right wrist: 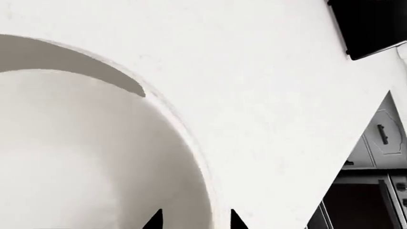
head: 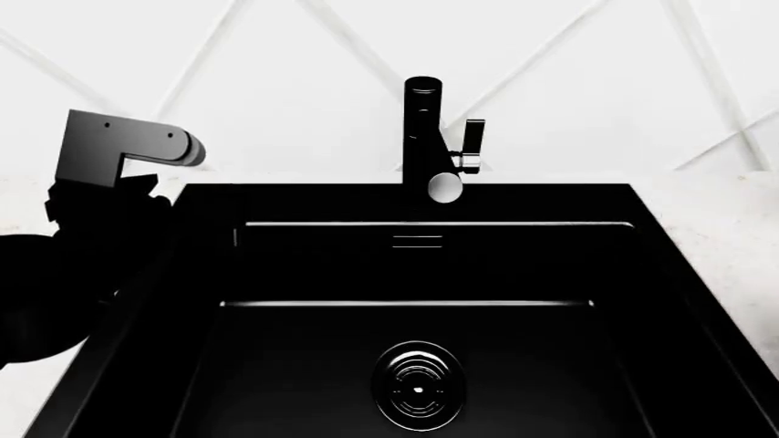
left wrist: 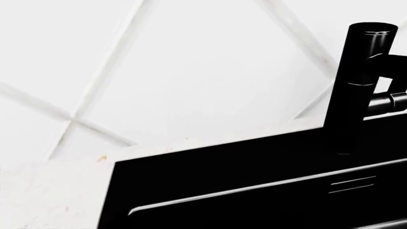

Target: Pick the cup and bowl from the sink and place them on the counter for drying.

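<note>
The white bowl [right wrist: 83,157] sits upright on the white counter [right wrist: 254,71], filling much of the right wrist view. My right gripper [right wrist: 195,220] is open and straddles the bowl's rim, one black fingertip [right wrist: 154,220] inside the bowl and the other outside, neither pressing the wall. The black sink [head: 305,365] has nothing in it, only its ringed drain [head: 418,397]. My left arm [head: 109,182] hovers over the sink's left rim. Its fingers do not show against the black basin [left wrist: 222,167] in the left wrist view. The cup is out of view.
The black faucet [head: 424,137] with a chrome side handle stands behind the basin, also seen as faucet [left wrist: 362,86]. A white tiled wall rises behind it. A black box-like appliance stands on the counter, and lower cabinet fronts [right wrist: 381,138] lie past the counter's edge.
</note>
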Tool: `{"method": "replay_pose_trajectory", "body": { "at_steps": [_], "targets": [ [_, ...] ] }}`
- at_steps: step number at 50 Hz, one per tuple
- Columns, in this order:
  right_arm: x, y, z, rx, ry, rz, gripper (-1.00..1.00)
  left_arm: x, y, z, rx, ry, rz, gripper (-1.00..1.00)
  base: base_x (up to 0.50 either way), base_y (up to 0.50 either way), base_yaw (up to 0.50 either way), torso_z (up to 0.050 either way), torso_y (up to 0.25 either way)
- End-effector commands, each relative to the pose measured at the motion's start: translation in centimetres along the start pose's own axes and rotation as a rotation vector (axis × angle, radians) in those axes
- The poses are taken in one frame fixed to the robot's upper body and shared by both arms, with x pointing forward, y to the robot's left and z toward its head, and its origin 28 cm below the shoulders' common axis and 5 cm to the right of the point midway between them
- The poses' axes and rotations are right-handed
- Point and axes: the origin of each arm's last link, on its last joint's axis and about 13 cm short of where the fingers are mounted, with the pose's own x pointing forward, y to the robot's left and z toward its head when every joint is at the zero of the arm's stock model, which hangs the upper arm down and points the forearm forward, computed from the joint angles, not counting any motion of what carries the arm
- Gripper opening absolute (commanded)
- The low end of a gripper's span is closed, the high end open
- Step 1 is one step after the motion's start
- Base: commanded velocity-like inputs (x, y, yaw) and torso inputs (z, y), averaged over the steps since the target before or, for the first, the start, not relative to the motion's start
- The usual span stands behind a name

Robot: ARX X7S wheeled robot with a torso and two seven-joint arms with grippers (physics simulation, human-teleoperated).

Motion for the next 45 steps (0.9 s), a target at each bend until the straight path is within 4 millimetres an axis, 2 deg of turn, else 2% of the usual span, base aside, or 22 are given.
{"method": "replay_pose_trajectory", "body": {
  "at_steps": [1, 20, 28, 35, 41, 45],
  "targets": [
    [1.5, 1.0, -0.6, 0.013, -0.007, -0.014, 1.0, -0.1, -0.2, -0.1, 0.001, 0.004, 0.005, 1.0, 0.0, 0.0, 0.0, 0.0, 0.0],
    [1.0, -0.2, -0.3, 0.042, -0.078, -0.099, 1.0, 0.1, 0.0, -0.1, 0.002, 0.009, -0.004, 1.0, 0.0, 0.0, 0.0, 0.0, 0.0],
    [0.2, 0.3, 0.5, 0.017, -0.084, -0.007, 1.0, 0.3, -0.1, 0.0, 0.006, 0.008, -0.01, 1.0, 0.0, 0.0, 0.0, 0.0, 0.0],
    [-1.5, -0.5, 0.8, -0.014, -0.1, 0.023, 1.0, 0.3, -0.3, 0.2, 0.01, 0.004, -0.009, 1.0, 0.0, 0.0, 0.0, 0.0, 0.0],
    [-3.9, -1.5, 1.8, -0.011, -0.177, 0.036, 1.0, 0.5, -0.4, 0.0, 0.007, 0.005, -0.01, 1.0, 0.0, 0.0, 0.0, 0.0, 0.0],
    [-4.7, -1.7, 2.3, -0.012, -0.201, 0.039, 1.0, 0.4, -0.4, 0.0, 0.005, 0.003, -0.011, 1.0, 0.0, 0.0, 0.0, 0.0, 0.0]
  ]
}}
